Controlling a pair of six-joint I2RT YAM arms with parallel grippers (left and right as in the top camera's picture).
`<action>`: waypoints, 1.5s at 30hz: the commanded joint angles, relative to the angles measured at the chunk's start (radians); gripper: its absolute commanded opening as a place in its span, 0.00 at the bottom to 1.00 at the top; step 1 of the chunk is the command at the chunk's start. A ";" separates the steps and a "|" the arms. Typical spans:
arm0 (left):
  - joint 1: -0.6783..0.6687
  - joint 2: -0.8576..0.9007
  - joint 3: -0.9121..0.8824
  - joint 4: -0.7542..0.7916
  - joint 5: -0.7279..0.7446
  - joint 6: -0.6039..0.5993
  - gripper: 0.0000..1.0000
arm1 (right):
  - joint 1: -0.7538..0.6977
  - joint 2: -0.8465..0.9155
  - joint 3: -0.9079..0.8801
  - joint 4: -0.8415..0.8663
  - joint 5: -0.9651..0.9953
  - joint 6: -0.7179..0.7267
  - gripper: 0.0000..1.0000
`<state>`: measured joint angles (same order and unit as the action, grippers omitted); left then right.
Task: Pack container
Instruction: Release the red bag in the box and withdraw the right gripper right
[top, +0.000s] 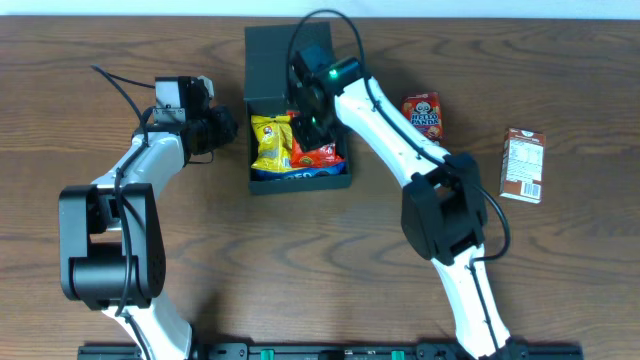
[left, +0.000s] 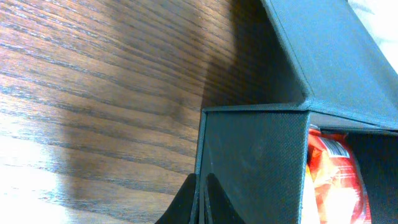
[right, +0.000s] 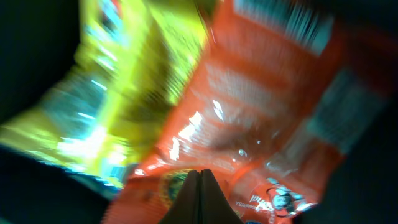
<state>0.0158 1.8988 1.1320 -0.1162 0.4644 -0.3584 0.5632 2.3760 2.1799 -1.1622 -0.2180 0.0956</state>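
Note:
The black container (top: 268, 60) stands open at the table's back middle, its flap lid (left: 329, 50) laid back. Inside lie a yellow packet (top: 270, 140), an orange packet (top: 322, 152) and a blue packet (top: 300, 178). My left gripper (top: 232, 128) is at the box's left side; in the left wrist view it (left: 202, 180) is shut beside the container's left wall (left: 255, 162). My right gripper (top: 312, 118) reaches into the box; in the right wrist view it (right: 200, 174) is shut and empty just over the orange packet (right: 249, 93), beside the yellow packet (right: 118, 81).
A red Hello Panda packet (top: 423, 115) lies on the table right of the box. A brown carton (top: 522, 165) lies flat further right. The table top is dark wood (left: 93, 93).

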 joint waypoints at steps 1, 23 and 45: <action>-0.001 0.003 0.024 -0.003 -0.004 0.022 0.06 | 0.008 -0.009 0.071 -0.002 -0.053 -0.057 0.01; 0.003 0.003 0.025 -0.011 -0.027 0.022 0.06 | 0.069 0.000 -0.230 0.278 -0.196 -0.056 0.01; 0.003 0.003 0.025 -0.041 -0.027 0.022 0.06 | -0.198 -0.098 0.233 -0.078 0.212 -0.059 0.02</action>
<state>0.0166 1.8988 1.1320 -0.1539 0.4419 -0.3580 0.4232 2.2715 2.4172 -1.2060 -0.1894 0.0441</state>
